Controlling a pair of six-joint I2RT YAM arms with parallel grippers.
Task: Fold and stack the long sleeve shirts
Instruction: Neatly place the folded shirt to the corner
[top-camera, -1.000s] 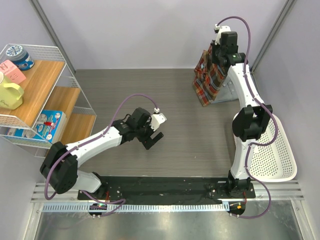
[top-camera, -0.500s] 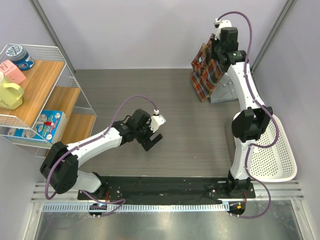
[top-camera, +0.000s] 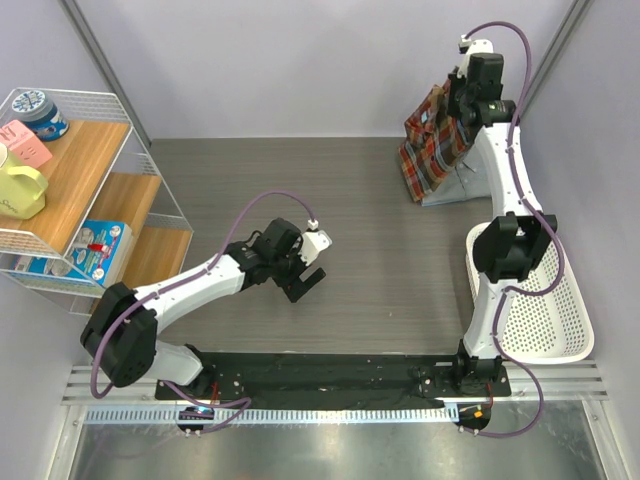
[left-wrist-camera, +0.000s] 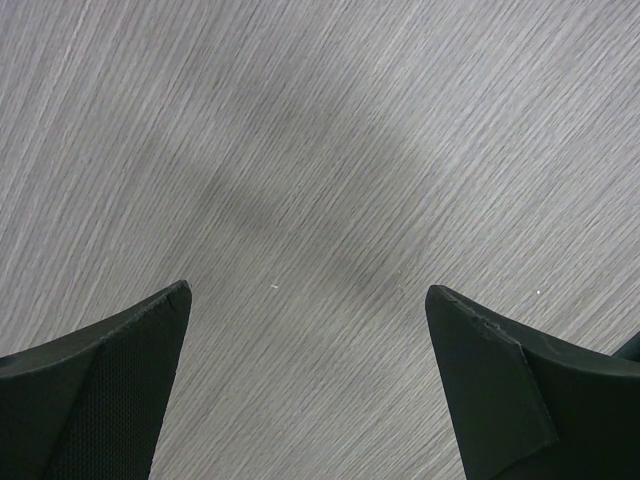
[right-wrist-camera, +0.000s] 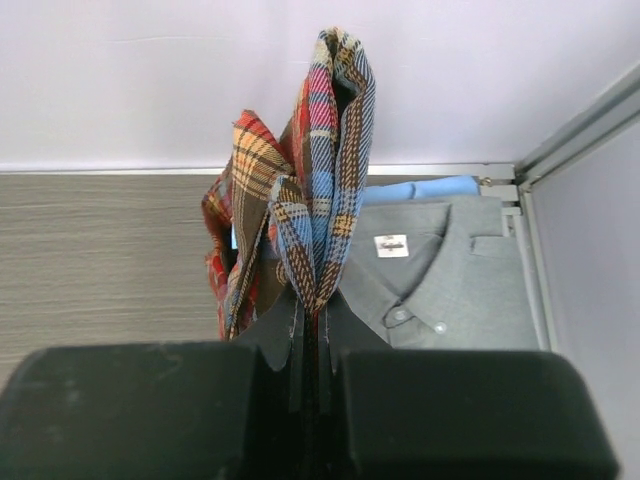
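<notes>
Only wrist view shows grey shirt (right-wrist-camera: 440, 285) collar; right jaws clamp plaid (right-wrist-camera: 322, 190), left gape.

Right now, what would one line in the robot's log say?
left fingers: open over table | right fingers: shut on hanging plaid shirt | grey shirt: folded on table

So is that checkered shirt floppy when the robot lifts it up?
Probably very floppy: the checkered shirt hangs in bunched folds from the right gripper, which is shut on it. It seems light, since a small pinch holds it all. It will likely sway and drape, not keep a shape.
</notes>
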